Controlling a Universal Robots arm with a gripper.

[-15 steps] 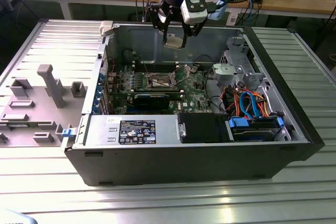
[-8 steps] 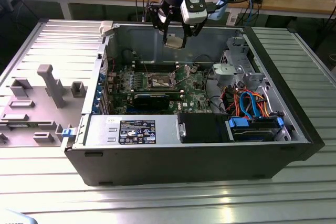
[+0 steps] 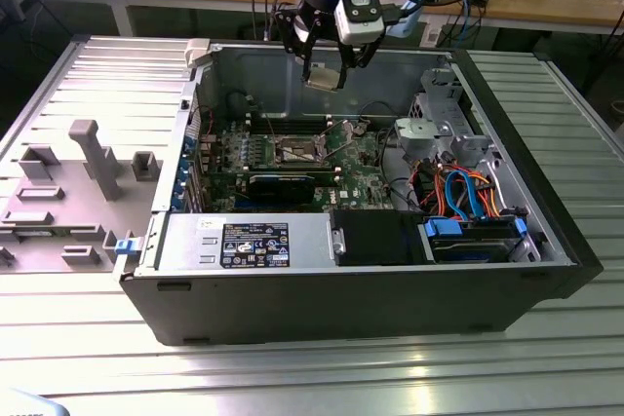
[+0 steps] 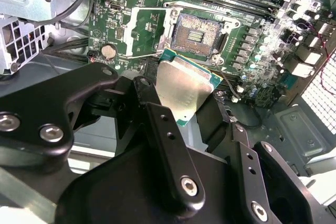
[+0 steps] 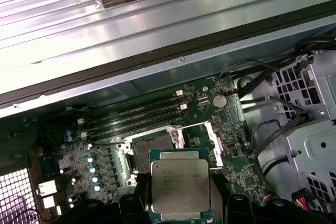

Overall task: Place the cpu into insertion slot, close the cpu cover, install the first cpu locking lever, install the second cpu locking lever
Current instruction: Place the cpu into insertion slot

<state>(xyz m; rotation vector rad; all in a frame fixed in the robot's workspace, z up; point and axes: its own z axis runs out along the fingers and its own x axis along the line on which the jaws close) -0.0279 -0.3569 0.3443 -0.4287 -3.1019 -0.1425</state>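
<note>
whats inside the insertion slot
Nothing sits in the insertion slot: its dark contact field is bare in the second wrist view. The cpu, held in the gripper, hides the slot's near edge in the first wrist view.

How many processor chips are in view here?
1. The chip is gripped in the hand, high over the open case. The socket on the board is empty; another chip could lie hidden elsewhere.
</note>
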